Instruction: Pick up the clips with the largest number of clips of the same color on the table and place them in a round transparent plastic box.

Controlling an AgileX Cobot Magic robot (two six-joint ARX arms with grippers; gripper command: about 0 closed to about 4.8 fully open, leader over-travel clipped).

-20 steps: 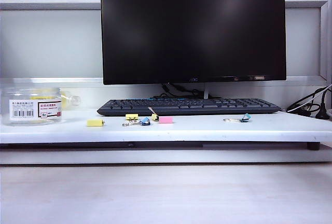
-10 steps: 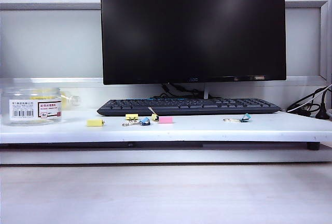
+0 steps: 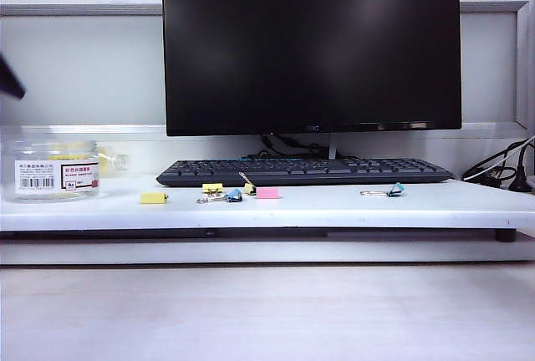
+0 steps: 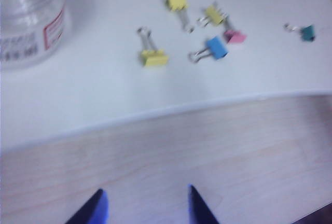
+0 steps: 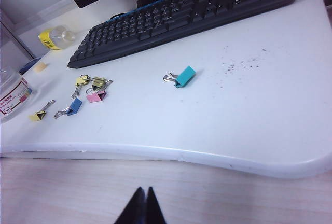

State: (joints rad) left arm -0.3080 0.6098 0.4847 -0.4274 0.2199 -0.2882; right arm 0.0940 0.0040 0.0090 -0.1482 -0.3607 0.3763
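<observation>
1. Blue-tipped left gripper (image 4: 147,208) hanging above the wooden tabletop (image 4: 207,151), jaws apart, empty.
2. Right gripper (image 5: 141,206) low over wood, jaws together.
3. Yellow clips (image 4: 154,57), three, wire-handled, scattered on the white shelf (image 4: 104,89) near the clear round box (image 4: 28,19).

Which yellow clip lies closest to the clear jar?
The lone yellow clip left of the cluster, nearest the jar; the other two sit beside the pink one.

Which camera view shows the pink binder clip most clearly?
The right wrist view shows the pink binder clip best: sharp, with its wire handle visible beside the blue clip. The left wrist view shows the pink binder clip blurred. The exterior view shows it only edge-on, as a small pink block before the keyboard.
</observation>
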